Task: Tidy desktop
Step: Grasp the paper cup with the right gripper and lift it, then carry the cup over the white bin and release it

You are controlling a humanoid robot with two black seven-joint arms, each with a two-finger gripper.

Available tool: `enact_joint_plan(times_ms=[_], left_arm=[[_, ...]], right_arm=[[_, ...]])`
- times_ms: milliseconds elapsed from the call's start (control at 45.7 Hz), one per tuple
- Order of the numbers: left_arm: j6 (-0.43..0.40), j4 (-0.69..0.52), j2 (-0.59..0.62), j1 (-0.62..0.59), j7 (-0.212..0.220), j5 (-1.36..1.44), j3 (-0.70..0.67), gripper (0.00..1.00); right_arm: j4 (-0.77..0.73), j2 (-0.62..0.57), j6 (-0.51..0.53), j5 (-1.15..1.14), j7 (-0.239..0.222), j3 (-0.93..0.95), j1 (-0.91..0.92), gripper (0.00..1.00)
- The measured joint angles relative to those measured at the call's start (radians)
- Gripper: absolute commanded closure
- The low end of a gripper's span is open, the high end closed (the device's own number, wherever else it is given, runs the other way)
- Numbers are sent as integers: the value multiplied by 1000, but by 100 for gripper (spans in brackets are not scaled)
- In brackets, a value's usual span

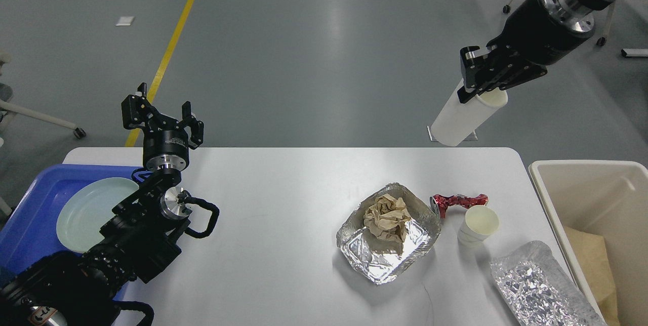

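The white desktop point(273, 199) fills the lower half of the head view. High above its far right corner my right gripper point(481, 80) is shut on the rim of a white paper cup point(463, 118), which hangs tilted below the fingers. On the desktop lie a foil tray point(387, 260) holding crumpled brown paper point(387, 217), a crushed red can point(458, 202), a second paper cup point(478, 225) and a crumpled foil container point(539, 285). At the far left edge my left gripper point(162, 116) stands open and empty, pointing level, out over the far edge.
A blue tray point(30, 214) with a pale green plate point(88, 209) sits at the left. A cream bin point(587, 184) with brown paper inside stands beside the right edge. A wheeled chair point(557, 7) is on the floor at far right.
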Motion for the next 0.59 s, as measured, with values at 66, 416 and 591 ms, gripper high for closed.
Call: enact_joint_plan(times_ms=[66,416,591], left_arm=[[0,0,0,0,0,0,0,0],[0,0,0,0,0,0,0,0],[0,0,0,0,0,0,0,0]], right_arm=[[107,-9,3,15,-1,5,91,100],[420,-56,4,69,-8,11,380,100],[319,-46,2,-2,-25,-46,221,100]])
